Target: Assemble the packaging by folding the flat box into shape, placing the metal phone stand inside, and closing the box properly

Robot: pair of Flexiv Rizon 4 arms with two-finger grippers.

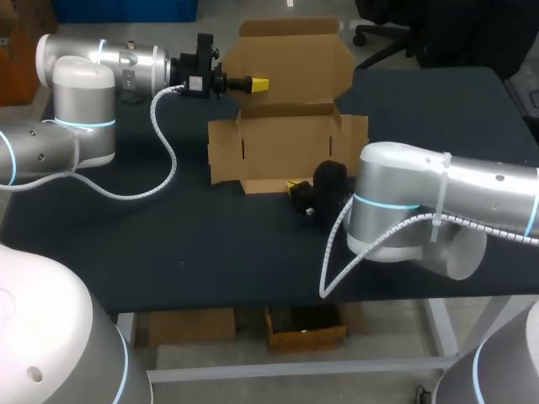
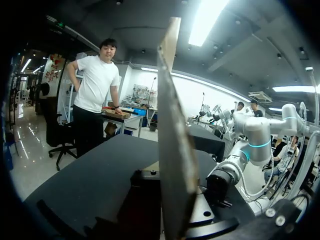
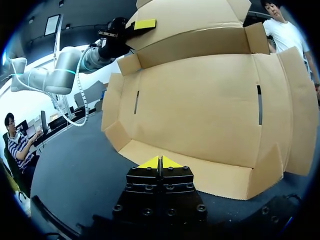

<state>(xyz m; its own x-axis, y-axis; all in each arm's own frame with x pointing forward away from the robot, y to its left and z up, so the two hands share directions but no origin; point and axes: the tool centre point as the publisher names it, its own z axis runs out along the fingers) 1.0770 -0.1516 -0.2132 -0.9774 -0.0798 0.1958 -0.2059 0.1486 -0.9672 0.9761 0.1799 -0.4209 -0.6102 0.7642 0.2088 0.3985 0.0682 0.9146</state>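
Upper left of centre, the left gripper pinches the raised lid of the box: brown slotted cardboard, half folded, side flaps splayed, in the upper middle of the table. At its front edge, the right gripper has its fingers pressed together, empty.

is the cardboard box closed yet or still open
Open. The box is only partly folded: its lid stands upright, pinched in the left gripper, the side flaps are spread out, and the inside is bare cardboard.

Silver arms, blu rings, ylw-tip pincers
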